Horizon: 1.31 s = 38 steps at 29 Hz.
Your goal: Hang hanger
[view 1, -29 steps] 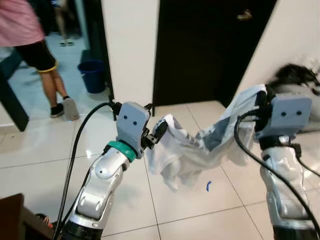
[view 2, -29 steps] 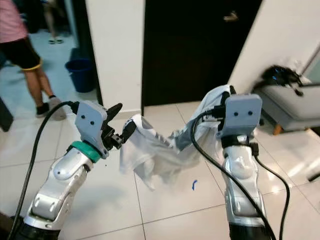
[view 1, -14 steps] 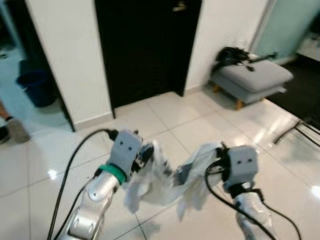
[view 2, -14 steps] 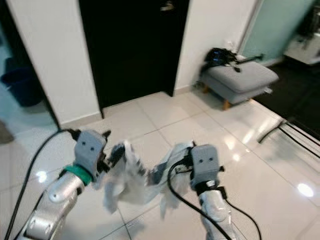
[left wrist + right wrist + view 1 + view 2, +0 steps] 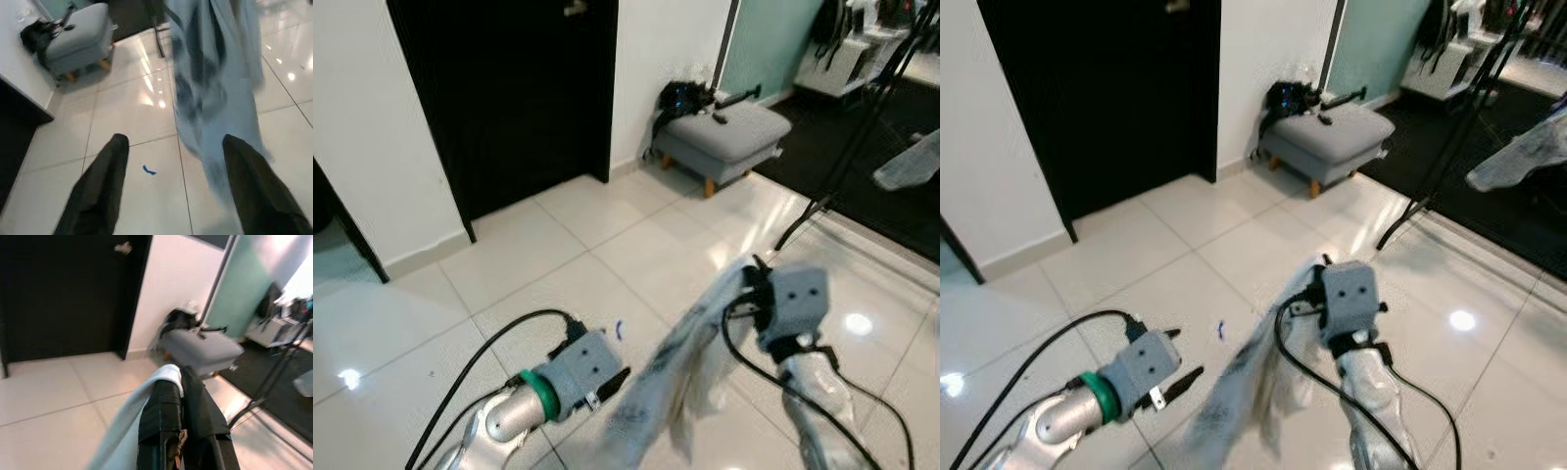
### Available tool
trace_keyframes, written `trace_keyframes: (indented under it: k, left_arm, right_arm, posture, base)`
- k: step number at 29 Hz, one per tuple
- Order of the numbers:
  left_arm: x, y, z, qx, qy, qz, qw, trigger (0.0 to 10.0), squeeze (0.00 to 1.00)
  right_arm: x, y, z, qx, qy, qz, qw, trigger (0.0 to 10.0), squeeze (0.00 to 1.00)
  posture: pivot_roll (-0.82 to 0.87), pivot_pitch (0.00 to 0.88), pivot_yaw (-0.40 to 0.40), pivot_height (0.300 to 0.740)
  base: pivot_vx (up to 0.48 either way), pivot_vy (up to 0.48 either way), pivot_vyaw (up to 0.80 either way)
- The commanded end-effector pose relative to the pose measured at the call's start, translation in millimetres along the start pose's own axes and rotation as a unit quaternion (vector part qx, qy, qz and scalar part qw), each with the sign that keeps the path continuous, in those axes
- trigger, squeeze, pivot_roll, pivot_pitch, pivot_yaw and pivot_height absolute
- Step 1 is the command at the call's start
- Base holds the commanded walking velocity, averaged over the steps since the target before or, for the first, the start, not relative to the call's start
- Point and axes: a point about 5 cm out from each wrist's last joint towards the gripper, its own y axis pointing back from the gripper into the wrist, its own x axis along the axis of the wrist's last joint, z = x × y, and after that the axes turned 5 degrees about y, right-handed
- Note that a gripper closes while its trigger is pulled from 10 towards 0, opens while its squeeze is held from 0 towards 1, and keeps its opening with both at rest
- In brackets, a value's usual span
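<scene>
Ahead, bare tiled floor [image 5: 558, 245] runs to the black door [image 5: 509, 88] and grey stool [image 5: 724, 127]. Right gripper [image 5: 181, 391], raised, pinches the pale garment [image 5: 675, 382] with fingers pressed together; left gripper [image 5: 171, 191], low, is spread beside the hanging cloth.

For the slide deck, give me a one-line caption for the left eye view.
Right gripper shut on a pale patterned garment draping down, open left gripper beside it, grey footstool ahead.

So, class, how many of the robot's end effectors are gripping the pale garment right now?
1. The right end effector is shut on the garment, which hangs from it. The left end effector, lower on the robot's left, is open with the cloth hanging past it.
</scene>
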Motion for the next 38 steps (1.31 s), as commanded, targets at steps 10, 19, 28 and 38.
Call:
trace_keyframes:
  k: [10, 19, 28, 38]
  left_arm:
    - [30, -2.7, -5.8, 0.015, 0.067, 0.063, 0.996, 10.0, 0.00]
    - [59, -22.3, -38.2, 0.166, 0.028, 0.122, 0.978, 10.0, 0.00]
    - [58, -14.3, -46.1, 0.183, 0.080, 0.118, 0.973, 10.0, 0.00]
    - [59, -13.8, -52.7, 0.208, 0.096, 0.123, 0.966, 10.0, 0.00]
  right_arm:
    - [8, -5.0, -7.1, 0.047, -0.008, 0.008, 0.999, 10.0, 0.00]
    - [23, -14.7, -26.0, 0.148, -0.025, 0.025, 0.988, 10.0, 0.00]
    - [25, -15.8, -32.7, 0.153, -0.041, 0.025, 0.987, 10.0, 0.00]
    - [31, -17.3, -41.3, 0.155, -0.099, 0.035, 0.982, 10.0, 0.00]
  posture:
    - [-0.14, 0.099, 0.050, 0.740]
    - [-0.14, 0.096, 0.046, 0.740]
    - [-0.12, 0.098, 0.044, 0.740]
    - [-0.11, 0.098, 0.040, 0.740]
  base:
    - [0.000, 0.000, -0.78]
    - [0.000, 0.000, -0.78]
    - [0.000, 0.000, -0.56]
    - [0.000, 0.000, 0.00]
